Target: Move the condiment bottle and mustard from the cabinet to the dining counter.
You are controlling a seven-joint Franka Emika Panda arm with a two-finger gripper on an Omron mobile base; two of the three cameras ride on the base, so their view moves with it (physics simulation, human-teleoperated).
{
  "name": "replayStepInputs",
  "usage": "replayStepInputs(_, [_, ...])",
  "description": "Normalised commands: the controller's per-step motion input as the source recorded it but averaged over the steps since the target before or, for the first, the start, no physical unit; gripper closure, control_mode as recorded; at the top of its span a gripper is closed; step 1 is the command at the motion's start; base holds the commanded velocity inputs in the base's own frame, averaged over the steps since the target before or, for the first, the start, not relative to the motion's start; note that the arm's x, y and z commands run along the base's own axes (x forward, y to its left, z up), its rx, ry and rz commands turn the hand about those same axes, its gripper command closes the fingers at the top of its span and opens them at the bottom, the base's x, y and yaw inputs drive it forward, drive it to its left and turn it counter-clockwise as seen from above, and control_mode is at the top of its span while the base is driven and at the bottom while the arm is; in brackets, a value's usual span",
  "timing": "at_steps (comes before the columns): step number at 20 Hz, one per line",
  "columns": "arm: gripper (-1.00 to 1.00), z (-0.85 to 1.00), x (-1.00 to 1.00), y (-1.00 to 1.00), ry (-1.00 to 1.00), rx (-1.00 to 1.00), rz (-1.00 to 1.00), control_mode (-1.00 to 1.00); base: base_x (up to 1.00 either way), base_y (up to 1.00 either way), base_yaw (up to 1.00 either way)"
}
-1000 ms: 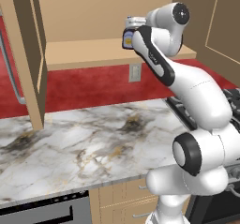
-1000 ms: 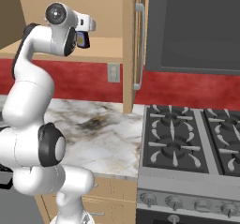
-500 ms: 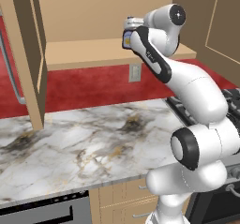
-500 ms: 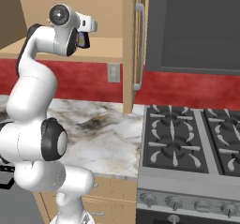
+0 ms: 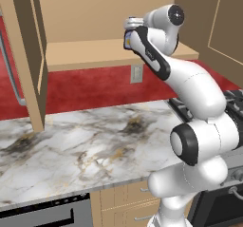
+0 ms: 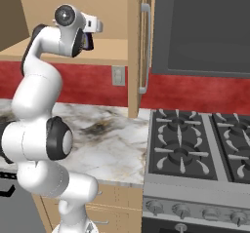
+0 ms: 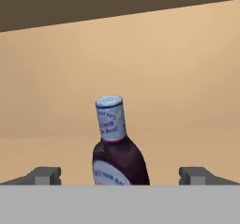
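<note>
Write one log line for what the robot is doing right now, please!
stage: reaching into tan wooden wall cabinet | hand: open, fingers either side of small dark bottle with pale cap | bottle: upright on shelf, not gripped | mustard: unseen

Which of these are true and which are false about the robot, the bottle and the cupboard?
1. The hand is open, with the condiment bottle between its fingers but not yet gripped. True.
2. The bottle's cap is dark green. False: the cap is pale bluish-white, on a dark bottle.
3. The cabinet has its doors open. True: the shelf inside shows in both base views.
4. The bottle already stands on the marble counter. False: it stands in the cabinet, in front of the hand.
5. A stove sits beside the marble counter. True.
</note>
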Motion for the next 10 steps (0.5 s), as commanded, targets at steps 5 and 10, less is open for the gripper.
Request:
replayStepInputs(5, [-1.0, 0.0, 0.17, 0.0, 0.0, 0.0, 0.0, -1.0, 0.0, 0.0, 0.0])
replayStepInputs(10, [-1.0, 0.0, 0.16, 0.0, 0.0, 0.0, 0.0, -1.0, 0.0, 0.0, 0.0])
